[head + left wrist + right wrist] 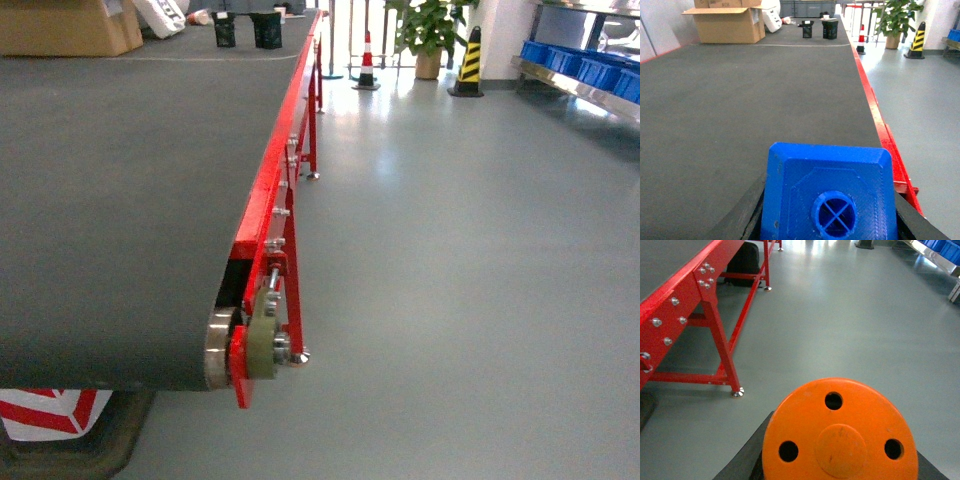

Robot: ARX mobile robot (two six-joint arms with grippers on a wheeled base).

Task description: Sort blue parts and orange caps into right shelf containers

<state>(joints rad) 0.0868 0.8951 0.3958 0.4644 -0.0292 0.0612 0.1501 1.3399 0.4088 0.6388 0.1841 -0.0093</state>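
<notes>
Sitting far right – blue containers [590,68], contents unclear; left gripper [829,220] grasps blue part [830,192]; right gripper [837,460], orange cap [840,432].

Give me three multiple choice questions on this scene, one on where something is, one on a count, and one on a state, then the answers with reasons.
1. Where do the blue containers sit in the head view?
A. far right
B. on the belt
C. under the conveyor

2. How many holes show in the orange cap top?
A. one
B. three
C. five

3. What is the blue part's state?
A. lying loose on the belt
B. held at the left gripper
C. inside a bin

Answers: 1 A, they line the shelf at right. 2 B, three dark holes. 3 B, dark fingers flank it.
</notes>
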